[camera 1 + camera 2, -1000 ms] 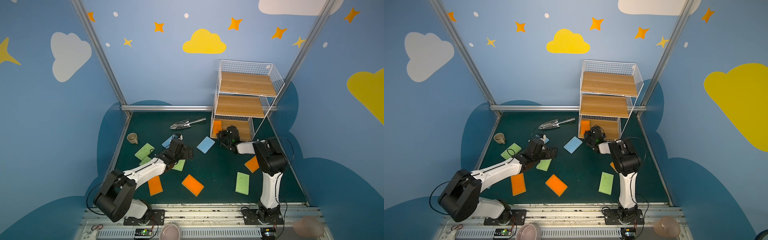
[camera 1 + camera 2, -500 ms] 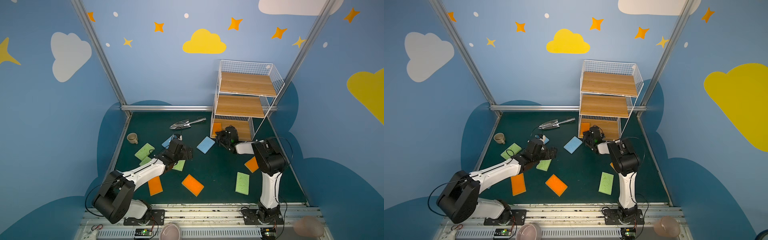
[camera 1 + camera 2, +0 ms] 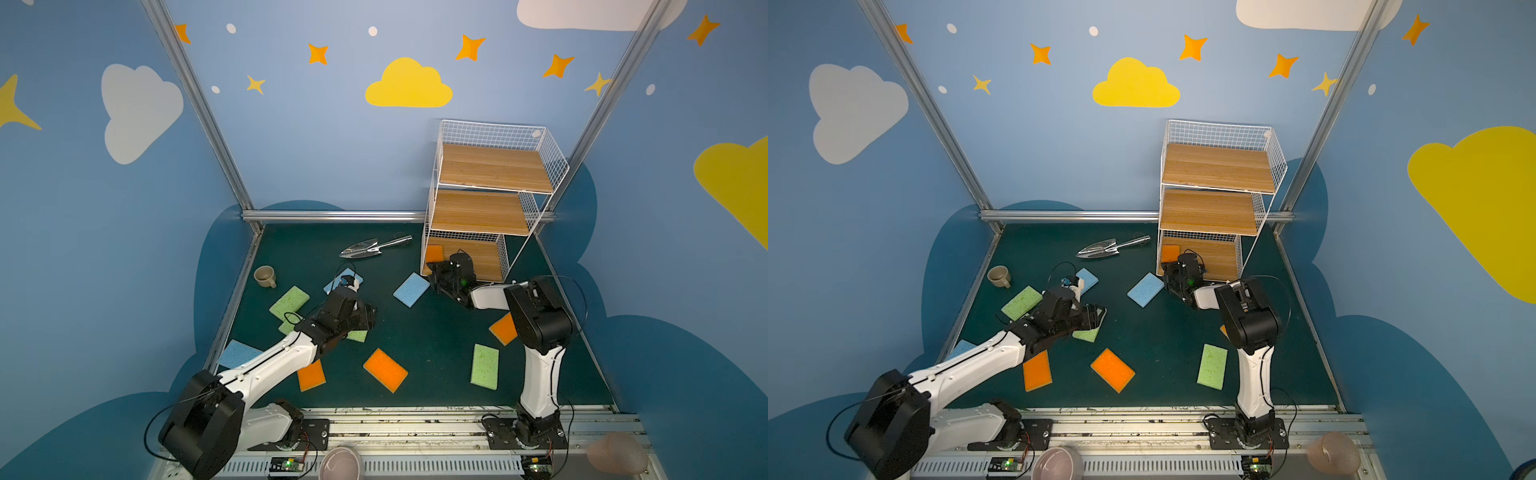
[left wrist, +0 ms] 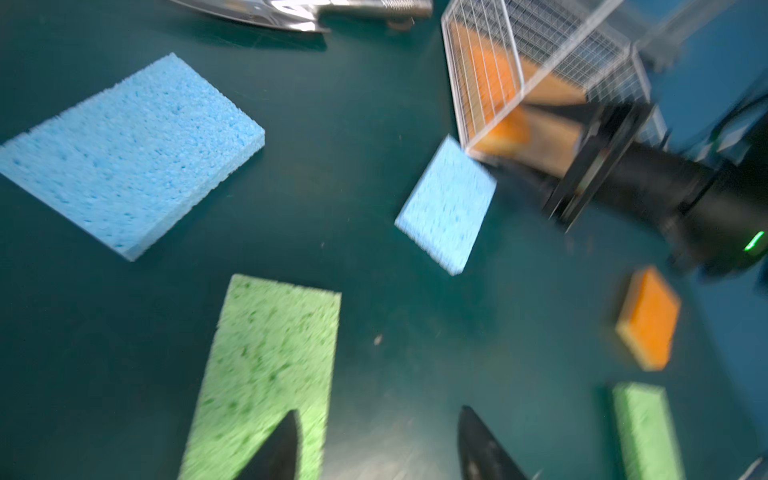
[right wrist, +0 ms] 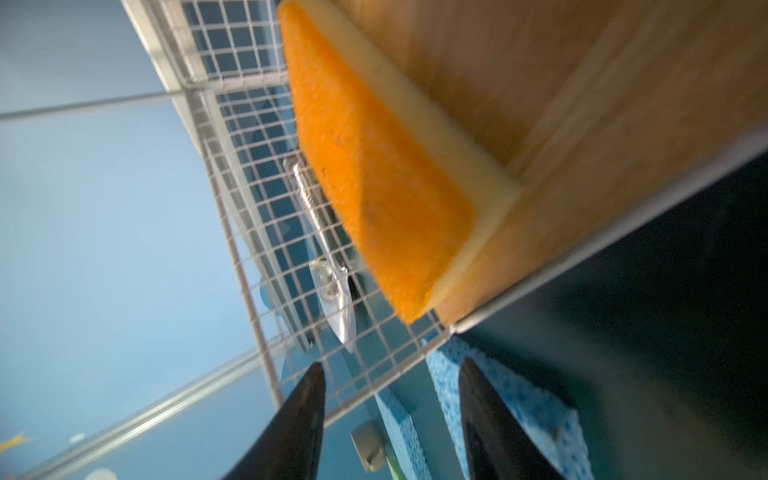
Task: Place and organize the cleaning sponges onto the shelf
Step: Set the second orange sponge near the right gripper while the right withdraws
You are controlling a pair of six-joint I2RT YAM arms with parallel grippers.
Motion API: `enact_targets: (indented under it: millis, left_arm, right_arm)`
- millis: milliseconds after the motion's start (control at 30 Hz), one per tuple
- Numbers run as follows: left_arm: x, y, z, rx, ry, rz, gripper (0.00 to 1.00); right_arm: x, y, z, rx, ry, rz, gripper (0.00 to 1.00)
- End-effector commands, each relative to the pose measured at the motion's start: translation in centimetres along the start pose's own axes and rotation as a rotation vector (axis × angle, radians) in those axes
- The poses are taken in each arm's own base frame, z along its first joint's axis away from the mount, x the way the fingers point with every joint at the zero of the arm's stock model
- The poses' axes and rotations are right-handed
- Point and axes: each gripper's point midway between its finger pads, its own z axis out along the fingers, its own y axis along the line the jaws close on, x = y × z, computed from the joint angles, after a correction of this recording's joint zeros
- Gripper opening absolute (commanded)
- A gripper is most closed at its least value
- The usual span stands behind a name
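The shelf (image 3: 482,208) stands at the back right, white wire with wooden boards. One orange sponge (image 3: 434,252) (image 5: 374,166) lies on its bottom board at the left corner. My right gripper (image 3: 435,277) (image 5: 391,361) is open just in front of that tier, holding nothing. Further left, my left gripper (image 3: 368,318) (image 4: 379,411) is open low over the mat, one finger over a green sponge (image 4: 266,374) (image 3: 357,336), with nothing between the jaws. A blue sponge (image 3: 411,289) lies between the two grippers.
More sponges are scattered on the green mat: blue (image 3: 239,353), green (image 3: 289,302), orange (image 3: 311,375), orange (image 3: 385,370), green (image 3: 484,365), orange (image 3: 503,328). A metal trowel (image 3: 374,248) and a cup (image 3: 264,276) lie at the back.
My right gripper has opened and let go of the orange sponge on the bottom board. My left gripper's jaws have narrowed over the green sponge.
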Motion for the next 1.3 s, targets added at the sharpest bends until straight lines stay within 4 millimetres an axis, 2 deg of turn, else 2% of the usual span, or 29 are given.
enact_targets:
  millis: [0,100,267,333,433,600,733,967,1100,1267]
  left_arm:
    - [3.2,-0.2,-1.4,0.017,0.104,0.01,0.37]
    - [5.8,-0.6,-2.3,0.005,0.172,0.039,0.26]
    - [10.1,-0.5,-3.1,-0.037,0.271,0.074,0.24]
    - [11.7,-0.3,-3.4,-0.061,0.298,0.088,0.2]
    - [13.4,0.1,-3.5,-0.093,0.333,0.105,0.14]
    - [15.5,0.5,-3.5,-0.141,0.389,0.147,0.11]
    - [16.5,-0.1,-2.6,-0.131,0.41,0.147,0.08]
    - [17.5,-2.7,0.0,-0.093,0.448,0.161,0.06]
    - [16.8,-4.7,1.4,-0.038,0.415,0.142,0.07]
    - [15.0,-7.9,4.0,-0.012,0.381,0.143,0.08]
  right_arm:
    - [1.4,1.5,-2.3,-0.006,0.084,-0.138,0.59]
    - [1.9,0.7,-3.9,0.025,0.118,-0.195,0.62]
    - [2.8,-1.0,-6.2,0.063,0.171,-0.252,0.65]
    - [3.1,-1.6,-7.1,0.07,0.192,-0.268,0.65]
    - [3.5,-2.3,-8.1,0.077,0.219,-0.287,0.65]
    - [4.1,-2.8,-9.8,0.08,0.244,-0.331,0.66]
    - [4.3,-2.5,-11.0,0.078,0.244,-0.373,0.65]
    - [4.3,-1.9,-12.8,0.062,0.244,-0.401,0.65]
    - [4.2,-1.7,-13.8,0.051,0.252,-0.409,0.65]
    - [3.5,-2.3,-15.7,0.057,0.257,-0.41,0.65]
